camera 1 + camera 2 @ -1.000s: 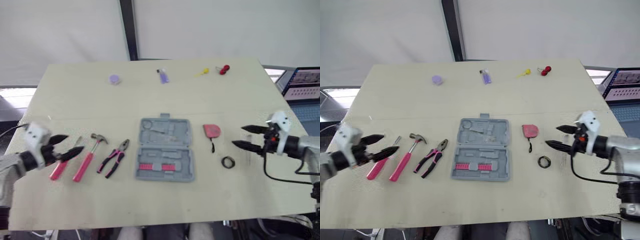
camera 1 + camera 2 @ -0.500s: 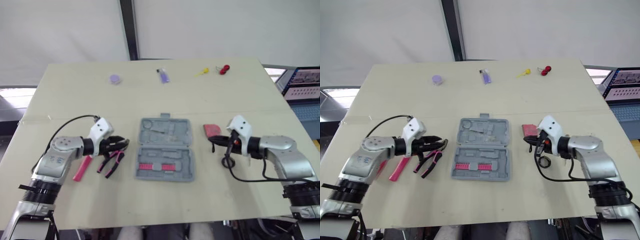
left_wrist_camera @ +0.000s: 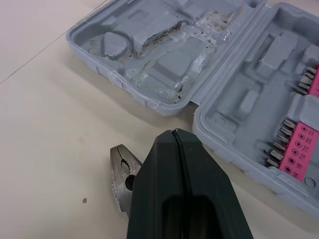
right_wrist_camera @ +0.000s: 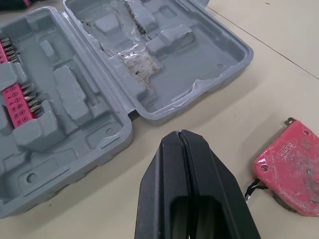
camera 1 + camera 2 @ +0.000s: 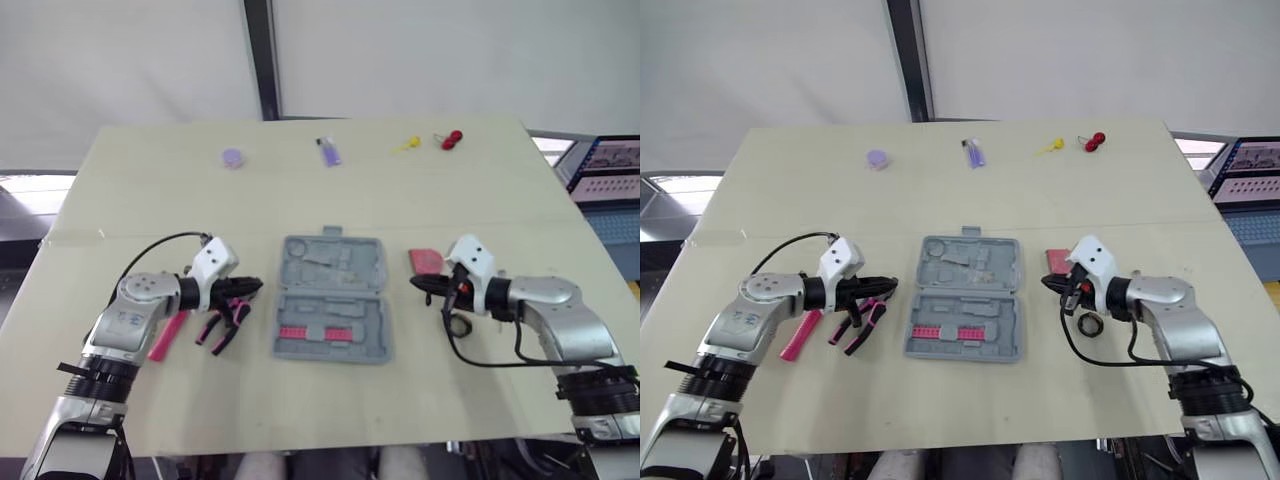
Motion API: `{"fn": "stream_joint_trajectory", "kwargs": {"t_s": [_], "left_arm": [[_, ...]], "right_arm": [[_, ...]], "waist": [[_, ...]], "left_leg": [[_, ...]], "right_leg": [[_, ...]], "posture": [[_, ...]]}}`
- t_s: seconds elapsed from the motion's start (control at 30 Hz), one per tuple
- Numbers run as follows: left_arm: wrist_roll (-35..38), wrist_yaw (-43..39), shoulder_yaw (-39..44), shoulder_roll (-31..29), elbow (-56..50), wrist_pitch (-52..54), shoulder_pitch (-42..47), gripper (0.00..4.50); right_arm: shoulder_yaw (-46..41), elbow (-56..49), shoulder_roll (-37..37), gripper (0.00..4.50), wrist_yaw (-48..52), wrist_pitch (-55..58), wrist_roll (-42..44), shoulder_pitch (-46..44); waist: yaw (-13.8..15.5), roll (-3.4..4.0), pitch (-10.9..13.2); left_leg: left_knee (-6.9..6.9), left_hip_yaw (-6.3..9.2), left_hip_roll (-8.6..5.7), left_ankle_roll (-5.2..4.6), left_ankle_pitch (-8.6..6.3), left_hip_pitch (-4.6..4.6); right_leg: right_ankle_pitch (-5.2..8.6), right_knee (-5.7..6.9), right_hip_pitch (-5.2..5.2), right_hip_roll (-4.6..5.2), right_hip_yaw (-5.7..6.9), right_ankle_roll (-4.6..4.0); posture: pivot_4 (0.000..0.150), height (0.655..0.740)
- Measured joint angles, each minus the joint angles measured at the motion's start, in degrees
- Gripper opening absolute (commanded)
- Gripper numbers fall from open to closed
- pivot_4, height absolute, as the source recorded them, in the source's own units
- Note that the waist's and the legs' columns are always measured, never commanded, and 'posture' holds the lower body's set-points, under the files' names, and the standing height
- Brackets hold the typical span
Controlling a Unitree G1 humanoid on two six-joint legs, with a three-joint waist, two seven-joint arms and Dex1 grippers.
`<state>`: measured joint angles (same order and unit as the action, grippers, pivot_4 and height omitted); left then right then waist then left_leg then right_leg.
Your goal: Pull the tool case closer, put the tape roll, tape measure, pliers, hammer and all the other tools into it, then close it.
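Because the grey moulded plastic tool case (image 5: pixel 331 298) is lying open out in the middle of the table, I am starting with the pull, and none of the tools are going in yet. I am bringing my left gripper (image 5: pixel 255 287) in low on the case's left side, fingers pressed flat together with nothing between them, since I judge a closed tip gives a stiff point to hook or nudge the rim. It is hovering just beside the case near the hinge line, not touching it, directly over the steel head of the pink-and-black-handled pliers (image 5: pixel 225 325). My right gripper (image 5: pixel 418 286) is mirroring this on the case's right side, equally pinched shut and empty, a little farther off the rim. The red tape measure (image 5: pixel 425 260) is lying just right of the case beside that gripper, and the small black tape roll (image 5: pixel 457 325) is sitting right of the case too, nearer to me. Beside the pliers, left of the case, the pink-handled hammer (image 5: pixel 165 335) is waiting, its head hidden under my forearm.
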<state>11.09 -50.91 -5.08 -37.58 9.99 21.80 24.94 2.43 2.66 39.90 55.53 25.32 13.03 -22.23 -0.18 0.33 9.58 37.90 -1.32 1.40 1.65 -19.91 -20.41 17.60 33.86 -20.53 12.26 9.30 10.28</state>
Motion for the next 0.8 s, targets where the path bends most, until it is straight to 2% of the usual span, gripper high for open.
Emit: {"fn": "stream_joint_trajectory", "kwargs": {"t_s": [0.4,0.8], "left_arm": [[-6.8,2.7,-4.5,5.5,7.9,-3.2,4.2,0.02],[-7.8,2.7,-5.0,8.7,11.1,-4.5,5.0,0.02]], "right_arm": [[8.2,2.3,-2.0,0.0,-0.4,1.1,-5.3,-3.0],[9.1,4.2,-3.8,0.0,-2.7,1.1,-9.1,-4.0]], "waist": [[-0.1,-0.01,0.0],[-0.1,-0.02,0.0]], "left_leg": [[0.03,0.0,0.0,0.0,0.0,-0.01],[0.04,0.0,0.0,-0.01,0.0,-0.01]], "right_leg": [[0.0,0.01,0.0,0.0,0.01,0.0],[0.0,0.02,0.0,-0.01,0.01,0.0]], "posture": [[0.15,0.74],[0.15,0.74]]}}
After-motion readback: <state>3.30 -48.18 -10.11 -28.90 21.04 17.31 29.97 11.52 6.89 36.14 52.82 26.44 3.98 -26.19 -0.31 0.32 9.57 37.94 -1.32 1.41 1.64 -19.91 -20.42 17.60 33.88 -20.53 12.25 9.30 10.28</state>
